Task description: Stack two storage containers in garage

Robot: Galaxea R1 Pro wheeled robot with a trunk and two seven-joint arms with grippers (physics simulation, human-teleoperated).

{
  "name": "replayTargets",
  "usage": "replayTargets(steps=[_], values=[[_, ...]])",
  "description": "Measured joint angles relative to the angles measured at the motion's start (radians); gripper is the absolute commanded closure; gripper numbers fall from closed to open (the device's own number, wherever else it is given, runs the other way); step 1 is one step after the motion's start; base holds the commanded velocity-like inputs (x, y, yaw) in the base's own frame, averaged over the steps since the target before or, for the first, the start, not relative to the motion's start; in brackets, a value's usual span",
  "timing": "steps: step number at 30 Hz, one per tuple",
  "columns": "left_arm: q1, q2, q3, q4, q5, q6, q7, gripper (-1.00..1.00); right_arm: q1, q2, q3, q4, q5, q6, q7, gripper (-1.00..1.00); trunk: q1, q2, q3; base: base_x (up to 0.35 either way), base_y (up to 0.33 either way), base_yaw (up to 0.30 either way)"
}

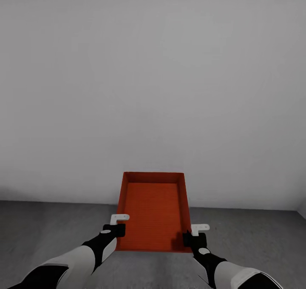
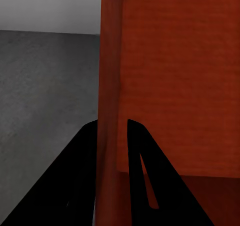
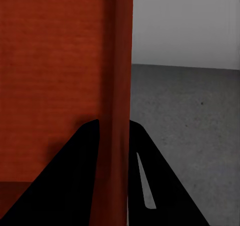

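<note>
Grippers both pinch the open orange-red rectangular storage bin (image 1: pixel 154 210) low in the frame's centre: left gripper (image 1: pixel 114 229) on one side wall, right gripper (image 1: pixel 193 238) on the other. It hangs over dark grey concrete floor (image 1: pixel 51 225) before a plain white wall (image 1: pixel 153 76) (garage, apparently); setting down and stacking remain.

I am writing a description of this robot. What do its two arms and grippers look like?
Both arms have smooth white shells with glossy black joints and wrists. The left gripper and right gripper each have a black body with a small white bracket on top. In the wrist views the fingers are flat, black, tapering wedges. No cables or markings show.
</note>
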Motion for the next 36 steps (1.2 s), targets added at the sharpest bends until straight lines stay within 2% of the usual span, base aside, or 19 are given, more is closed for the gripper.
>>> replayTargets(steps=[36], values=[[0.000, 0.000, 0.000, 0.001, 0.000, 0.000, 0.000, 1.00, 0.000, 0.000, 0.000, 0.000, 0.000, 0.001, 0.000, 1.00, 0.000, 0.000, -0.057, 0.000, 0.000, 0.000]])
